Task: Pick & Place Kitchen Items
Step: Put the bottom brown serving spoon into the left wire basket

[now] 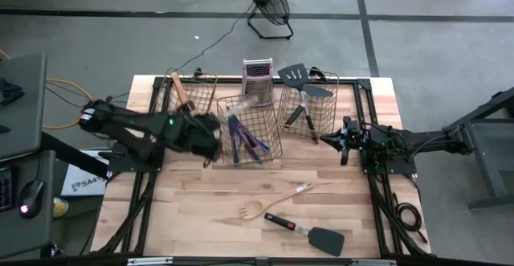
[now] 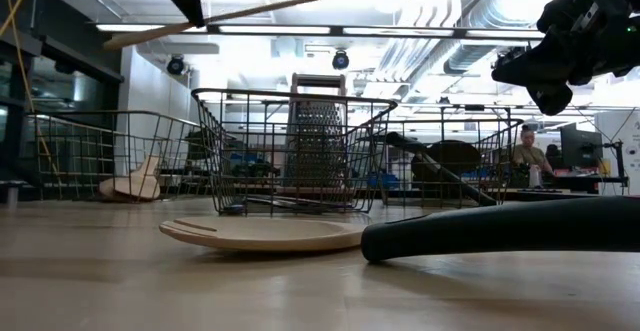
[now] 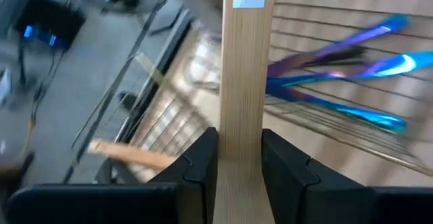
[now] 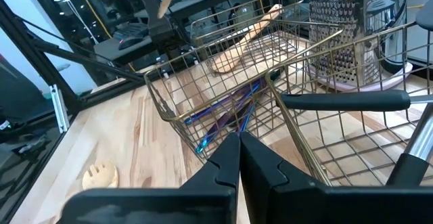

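Beneath my left gripper [image 3: 240,160]: middle basket [image 1: 269,145] with purple-blue cutlery [image 3: 338,72], grater [image 1: 257,73] beyond. Fingers clamped on a wooden utensil [image 3: 242,75], held aloft and level. Right gripper [image 4: 239,158] pressed together, idle beside the right basket [image 1: 329,121].

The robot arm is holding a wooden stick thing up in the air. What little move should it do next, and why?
Probably carry it on toward the left wire basket and lower it in. The left gripper is shut on a pale wooden utensil, held up off the table beside the middle basket, which holds only purple-blue cutlery. The left basket already holds wooden utensils, so it seems to belong there.
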